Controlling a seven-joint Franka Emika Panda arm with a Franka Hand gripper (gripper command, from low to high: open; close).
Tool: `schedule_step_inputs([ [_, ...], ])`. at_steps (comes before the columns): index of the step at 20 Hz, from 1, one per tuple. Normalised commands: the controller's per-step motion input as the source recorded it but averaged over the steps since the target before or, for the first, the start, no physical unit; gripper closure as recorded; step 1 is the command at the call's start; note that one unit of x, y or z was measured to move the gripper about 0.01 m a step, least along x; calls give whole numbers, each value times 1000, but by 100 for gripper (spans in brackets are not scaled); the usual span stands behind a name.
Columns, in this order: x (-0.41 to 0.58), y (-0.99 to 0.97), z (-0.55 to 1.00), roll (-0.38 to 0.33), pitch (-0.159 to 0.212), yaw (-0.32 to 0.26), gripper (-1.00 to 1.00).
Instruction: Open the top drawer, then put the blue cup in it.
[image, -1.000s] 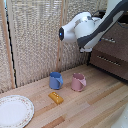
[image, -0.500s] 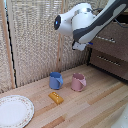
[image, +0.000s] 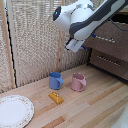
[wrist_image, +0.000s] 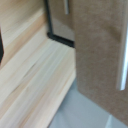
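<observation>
The dark brown dresser stands at the exterior view's right. Its top drawer carries a silver bar handle, partly hidden behind the arm. The wrist view shows a brown drawer front with a silver bar handle close up. The blue cup stands upright on the wooden table, with the pink mug right beside it. My gripper hangs high above the two cups, just off the dresser's front, and its fingers are too blurred to read. Nothing is seen in it.
A small yellow block lies in front of the cups. A white plate sits at the near left. A reed screen backs the table. The lower drawer has a matching bar handle.
The arm has shifted slightly near the dresser front. The cups, the block and the plate stay where they were.
</observation>
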Motion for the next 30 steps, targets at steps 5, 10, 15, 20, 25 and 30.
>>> schedule_step_inputs([
  [5, 153, 331, -1, 375, -54, -133, -100],
  [10, 241, 301, -42, 375, -63, -127, -100],
  [15, 346, 207, -141, 364, -35, -137, -100],
  [20, 483, 121, -318, 259, 0, -111, -100],
  [25, 433, 83, -343, 212, 15, -70, -100],
  [30, 305, 89, -328, 160, 23, -30, -100],
])
